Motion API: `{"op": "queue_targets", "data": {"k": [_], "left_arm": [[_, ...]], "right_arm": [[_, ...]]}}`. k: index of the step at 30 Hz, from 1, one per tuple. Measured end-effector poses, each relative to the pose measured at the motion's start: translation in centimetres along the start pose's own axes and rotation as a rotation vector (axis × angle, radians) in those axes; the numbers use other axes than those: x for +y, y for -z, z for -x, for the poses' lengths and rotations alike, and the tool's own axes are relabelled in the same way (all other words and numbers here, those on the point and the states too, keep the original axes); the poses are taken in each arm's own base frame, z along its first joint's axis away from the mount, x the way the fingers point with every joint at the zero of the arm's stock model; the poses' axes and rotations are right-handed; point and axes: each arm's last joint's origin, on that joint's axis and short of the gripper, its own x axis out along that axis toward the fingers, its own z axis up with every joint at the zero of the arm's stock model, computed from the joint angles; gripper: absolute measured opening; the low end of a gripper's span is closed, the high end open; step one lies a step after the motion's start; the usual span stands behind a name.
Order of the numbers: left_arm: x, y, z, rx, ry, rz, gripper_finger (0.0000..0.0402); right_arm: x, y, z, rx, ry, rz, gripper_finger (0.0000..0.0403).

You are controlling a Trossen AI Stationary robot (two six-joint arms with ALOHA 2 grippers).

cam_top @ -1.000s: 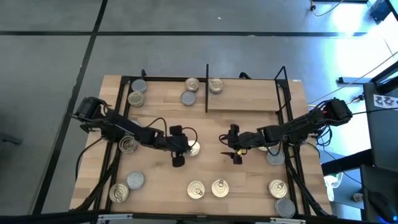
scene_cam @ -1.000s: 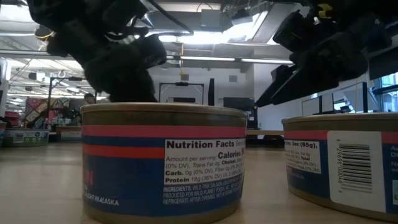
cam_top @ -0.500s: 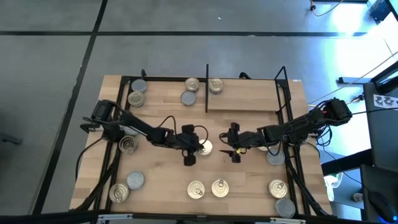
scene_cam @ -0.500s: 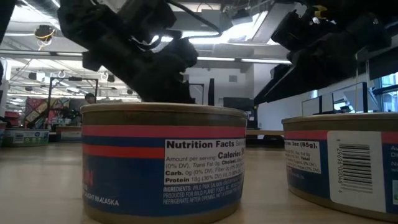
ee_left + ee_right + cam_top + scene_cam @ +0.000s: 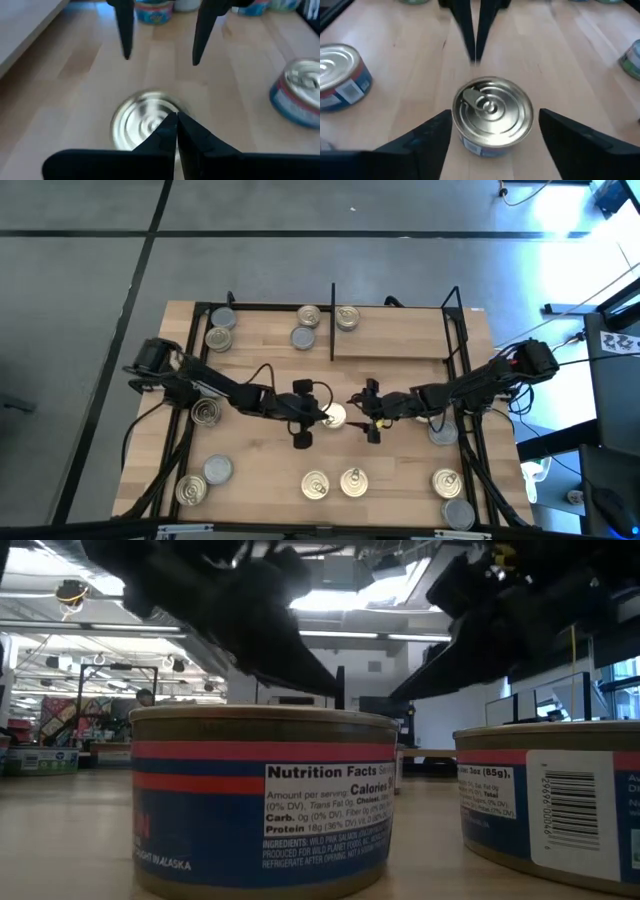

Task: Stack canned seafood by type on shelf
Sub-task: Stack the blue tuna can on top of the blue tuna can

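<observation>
Left gripper (image 5: 313,418) fingers pinched together, holding nothing, just above the pull-tab tin (image 5: 333,417) mid-table, short of the shelf (image 5: 392,340). Right gripper (image 5: 366,418) is wide open, above and to the right of the tin, not gripping. Pickup step: right should reach the tin, close, then lift.

Bright overhead ceiling lights, glare on floor at upper right — left wrist view motion-blurred, arms silhouetted in low view.

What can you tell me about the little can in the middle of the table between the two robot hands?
The can is a small, low, round metal tin with a shiny ringed lid and a pull tab, and a blue label around its side. It stands upright on the light wooden table. The right gripper has its fingers open to the right of it and above it, not touching. The left gripper, fingers shut, sits just above its opposite edge.
</observation>
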Motion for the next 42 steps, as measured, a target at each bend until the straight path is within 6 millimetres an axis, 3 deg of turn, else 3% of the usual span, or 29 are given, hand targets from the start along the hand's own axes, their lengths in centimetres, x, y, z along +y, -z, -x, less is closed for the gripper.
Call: {"op": "queue_targets", "data": {"k": [4, 12, 18, 27, 42], "left_arm": [[-0.5, -0.5, 1.7, 0.035, -0.021, -0.025, 0.0007], [-1.5, 0.4, 2.0, 0.1, -0.017, -0.013, 0.0007], [-2.0, 0.5, 2.1, 0.098, -0.001, -0.031, 0.0007], [-2.0, 0.5, 2.1, 0.096, -0.001, -0.03, 0.0007], [-2.1, 0.4, 2.1, 0.089, 0.001, -0.045, 0.0007]], "right_arm": [[0.2, 0.6, -1.1, -0.002, 0.004, 0.0, 0.0235], [0.3, 1.4, -2.0, 0.015, 0.009, 0.011, 0.011], [0.1, 1.4, -2.0, 0.014, 0.021, 0.036, 0.0055], [-0.6, 1.6, -2.1, 0.044, 0.021, 0.006, 0.0027], [-0.5, 2.6, -3.1, 0.074, 0.015, 0.006, 0.0026]]}}
